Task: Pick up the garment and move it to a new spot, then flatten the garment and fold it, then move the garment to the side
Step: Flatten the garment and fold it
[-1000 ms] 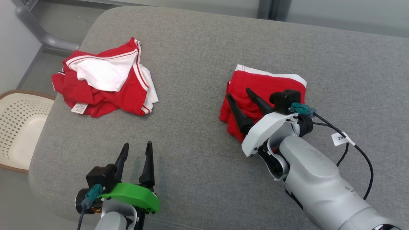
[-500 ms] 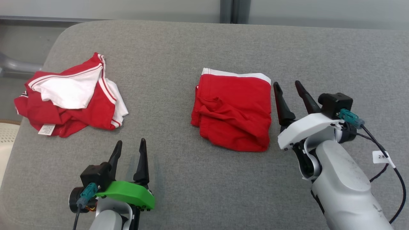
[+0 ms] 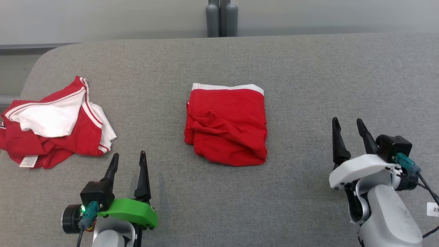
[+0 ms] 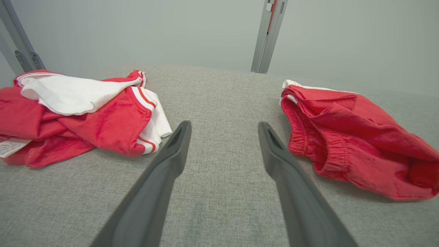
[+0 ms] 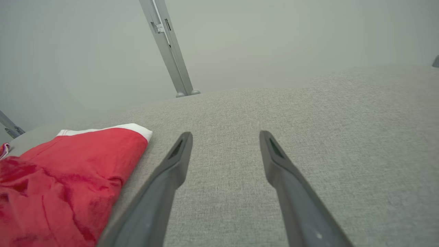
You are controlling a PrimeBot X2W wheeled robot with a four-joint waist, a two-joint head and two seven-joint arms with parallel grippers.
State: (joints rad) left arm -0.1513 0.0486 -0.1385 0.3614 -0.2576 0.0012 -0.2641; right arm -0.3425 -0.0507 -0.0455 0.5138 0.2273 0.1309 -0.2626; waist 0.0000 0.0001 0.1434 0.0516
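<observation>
Between both wide-open jaws, the red garment [image 3: 226, 125] lies folded, white-banded, slightly rumpled.

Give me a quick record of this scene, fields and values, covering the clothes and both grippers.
surface: grey cushion
folded red garment: middle of the cushion, white band along its far edge, touched by neither gripper
crumpled red and white garment: robot's left, loose heap, label showing
left gripper: open, empty
right gripper: open, empty, to the right of the folded garment and apart from it
</observation>
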